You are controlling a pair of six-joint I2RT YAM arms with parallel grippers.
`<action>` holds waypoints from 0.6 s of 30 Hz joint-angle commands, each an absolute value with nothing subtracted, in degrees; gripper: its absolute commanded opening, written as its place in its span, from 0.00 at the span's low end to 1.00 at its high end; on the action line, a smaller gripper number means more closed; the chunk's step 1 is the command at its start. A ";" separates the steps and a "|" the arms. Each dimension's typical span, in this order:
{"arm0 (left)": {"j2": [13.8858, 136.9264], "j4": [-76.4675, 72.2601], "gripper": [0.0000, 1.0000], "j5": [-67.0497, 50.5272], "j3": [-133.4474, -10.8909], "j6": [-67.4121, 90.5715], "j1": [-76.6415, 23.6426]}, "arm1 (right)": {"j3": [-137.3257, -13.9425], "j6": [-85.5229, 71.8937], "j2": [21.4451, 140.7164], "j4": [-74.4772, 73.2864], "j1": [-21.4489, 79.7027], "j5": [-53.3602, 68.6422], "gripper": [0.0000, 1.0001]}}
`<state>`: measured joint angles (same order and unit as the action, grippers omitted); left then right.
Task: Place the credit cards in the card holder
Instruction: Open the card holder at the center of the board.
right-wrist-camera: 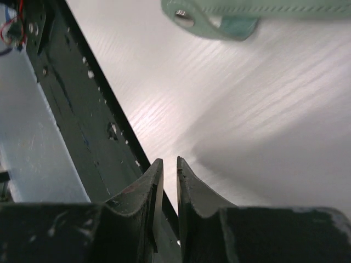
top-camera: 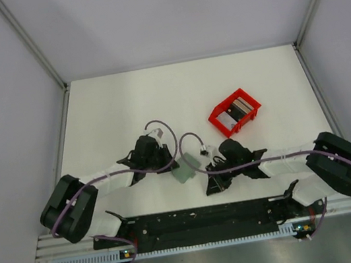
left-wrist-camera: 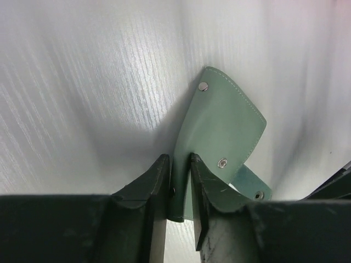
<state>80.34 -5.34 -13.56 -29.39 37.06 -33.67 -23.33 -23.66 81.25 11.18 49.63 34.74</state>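
Top external view, starting at the near edge: the two arms reach inward and meet in front of their bases. The left hand [left-wrist-camera: 180, 186] is drawn narrow on the lower edge of the card holder [left-wrist-camera: 222, 123], and the green leather sits pinched between its two fingers. The wallet seems to hang a little above the counter [top-camera: 125, 106], with a shadow beneath it. It is partly unfolded, one flap is curled, and its snap studs [left-wrist-camera: 203, 86] show. Just beside it, the right hand [right-wrist-camera: 170, 181] has its fingers only a slit apart, with nothing between them. From that wrist the wallet appears at the top of the picture, apart from the fingertips.

Farther out and to the right, well apart from both hands, stands the red bin [top-camera: 224, 103]. The credit cards [top-camera: 236, 114] lie inside it, and none is in the wallet yet.

The wallet looks light, soft and floppy. Gripped at one edge it will likely sag and twist, so it is better held near the fold, leaving the pocket mouths free. The cards are probably stiff, thin and slick. Each would best be taken by an exposed short edge, perhaps tipped up against the bin wall.
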 commanded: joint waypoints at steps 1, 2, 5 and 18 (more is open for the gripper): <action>77.87 -5.01 0.32 -11.77 -29.62 35.95 -33.31 | -27.24 -34.08 74.36 11.33 49.04 20.15 0.16; 77.35 -4.84 0.37 -11.95 -29.53 36.47 -33.31 | -28.90 -36.19 74.09 11.25 49.04 17.52 0.16; 74.98 -3.70 0.50 -12.13 -29.00 37.18 -33.40 | -33.73 -40.86 74.70 5.12 49.04 7.76 0.18; 62.76 20.64 0.92 7.10 -37.00 37.61 -33.05 | -51.66 -42.72 86.73 -4.21 51.58 5.89 0.25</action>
